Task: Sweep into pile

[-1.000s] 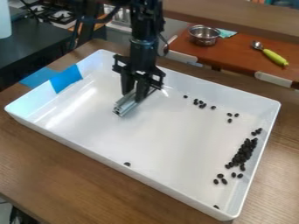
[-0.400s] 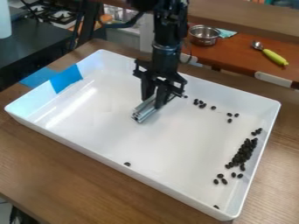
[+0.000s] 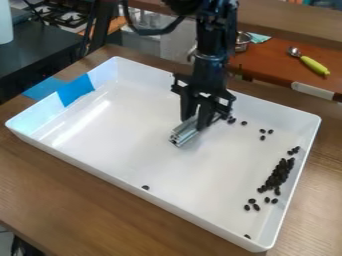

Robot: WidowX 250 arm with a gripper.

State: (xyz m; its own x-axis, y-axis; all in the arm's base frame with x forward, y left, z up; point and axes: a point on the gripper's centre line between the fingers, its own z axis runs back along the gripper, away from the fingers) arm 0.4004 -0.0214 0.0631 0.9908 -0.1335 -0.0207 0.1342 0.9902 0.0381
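Sweeping well means holding the metal bar point(image 3: 183, 134) low and square to its travel; the end effector point(image 3: 194, 123) is clamped on it, and dark beans point(image 3: 277, 177) lie mostly along the right wall of the tray point(image 3: 296, 175).

Your arm point(image 3: 215, 37): black, segmented, rounded collar point(image 3: 211, 59) low down; thick dark cable point(image 3: 153, 32) looped alongside. Your gripper point(image 3: 194, 123): black, angular side brackets, two fingers.
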